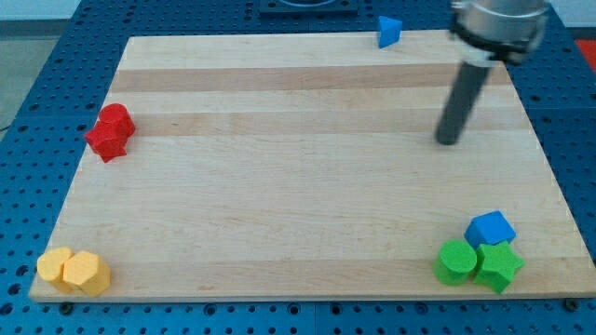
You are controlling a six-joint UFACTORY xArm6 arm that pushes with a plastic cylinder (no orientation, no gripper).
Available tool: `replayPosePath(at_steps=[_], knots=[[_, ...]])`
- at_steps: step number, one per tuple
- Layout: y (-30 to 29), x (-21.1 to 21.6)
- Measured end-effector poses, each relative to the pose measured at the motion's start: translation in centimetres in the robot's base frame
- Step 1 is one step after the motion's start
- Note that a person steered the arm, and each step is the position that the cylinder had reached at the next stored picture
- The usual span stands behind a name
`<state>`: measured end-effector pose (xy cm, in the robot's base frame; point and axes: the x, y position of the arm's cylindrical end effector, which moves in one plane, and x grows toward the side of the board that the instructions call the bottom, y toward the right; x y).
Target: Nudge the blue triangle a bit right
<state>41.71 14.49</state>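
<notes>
The blue triangle (389,32) sits at the wooden board's top edge, right of the middle. My tip (449,141) rests on the board well below and to the right of the triangle, not touching any block. The dark rod rises from it toward the view's top right.
The wooden board (298,186) lies on a blue perforated table. Two red blocks (111,132) sit together at the left edge. Two yellow blocks (74,271) sit at the bottom left corner. A blue cube (491,228), a green cylinder (455,261) and a green star-like block (499,266) cluster at the bottom right.
</notes>
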Motion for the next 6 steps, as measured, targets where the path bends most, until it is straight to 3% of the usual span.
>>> replayPosePath(at_steps=[1, 3, 4, 6], knots=[[-8.6, -3.0], [-12.5, -19.3], [-12.2, -22.4], [-3.4, -22.5]])
